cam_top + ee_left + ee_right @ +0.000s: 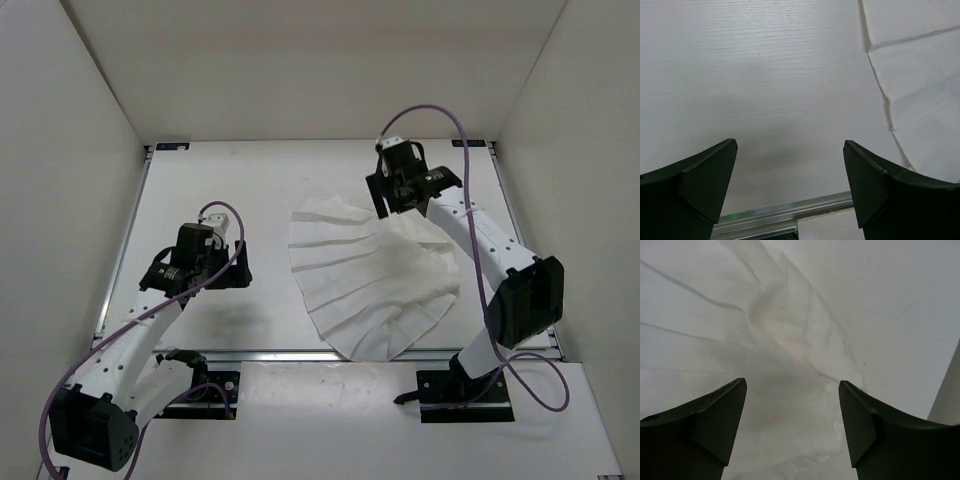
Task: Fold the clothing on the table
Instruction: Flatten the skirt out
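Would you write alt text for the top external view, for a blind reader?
A white pleated garment lies fanned out on a white table. The right claw is open above its far edge; the left claw is open over bare table beside it.

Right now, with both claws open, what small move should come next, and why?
Probably lower the right claw onto the clothing and close: it hangs open above creased fabric near the far edge, gripping nothing. The left claw is open over the table, beside the clothing.
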Controlling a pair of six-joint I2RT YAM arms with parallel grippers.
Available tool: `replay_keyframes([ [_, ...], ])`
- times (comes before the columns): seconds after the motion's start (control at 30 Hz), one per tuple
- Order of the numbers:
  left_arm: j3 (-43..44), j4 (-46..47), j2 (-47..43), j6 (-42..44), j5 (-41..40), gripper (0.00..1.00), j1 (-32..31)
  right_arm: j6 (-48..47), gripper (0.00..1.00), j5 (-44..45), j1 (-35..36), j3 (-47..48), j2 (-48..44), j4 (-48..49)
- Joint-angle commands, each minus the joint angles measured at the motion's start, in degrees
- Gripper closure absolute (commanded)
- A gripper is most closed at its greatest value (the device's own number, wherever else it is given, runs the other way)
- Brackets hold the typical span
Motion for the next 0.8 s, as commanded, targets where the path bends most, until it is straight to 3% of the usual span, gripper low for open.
replay_keyframes([
  [0.0,-0.42,0.69,-1.68,0.43,1.19,0.01,0.13,-3.61,0.28,0.50,-3.68,-8.74,2.64,1.51],
  [0.2,-0.95,1.74,-3.53,0.79,2.07,0.01,1.27,-3.18,0.26,-3.98,-4.83,-12.37,10.28,4.41],
  [0.3,-0.86,1.39,-2.83,0.88,2.24,0.01,0.84,-2.12,0.39,-7.05,-5.10,-10.79,14.86,4.06],
  [0.37,-0.77,1.57,-2.92,1.13,2.68,0.02,0.30,-1.07,0.53,-8.29,-4.57,-8.68,17.32,2.22],
  [0.4,-0.86,1.57,-2.39,0.96,2.07,0.01,0.39,0.24,0.84,-9.16,-4.05,-7.46,17.76,0.30],
  [0.43,-0.86,1.39,-2.39,0.87,2.24,0.01,0.39,1.82,1.00,-9.35,-3.00,-5.71,18.64,-1.28],
  [0.6,-1.56,2.09,-1.78,0.87,3.03,0.01,2.41,8.16,1.00,-23.99,0.96,1.49,16.28,-3.15],
  [0.77,-1.30,2.27,-1.95,0.44,2.51,0.01,2.24,15.37,1.00,-34.47,3.77,11.60,10.14,5.80],
])
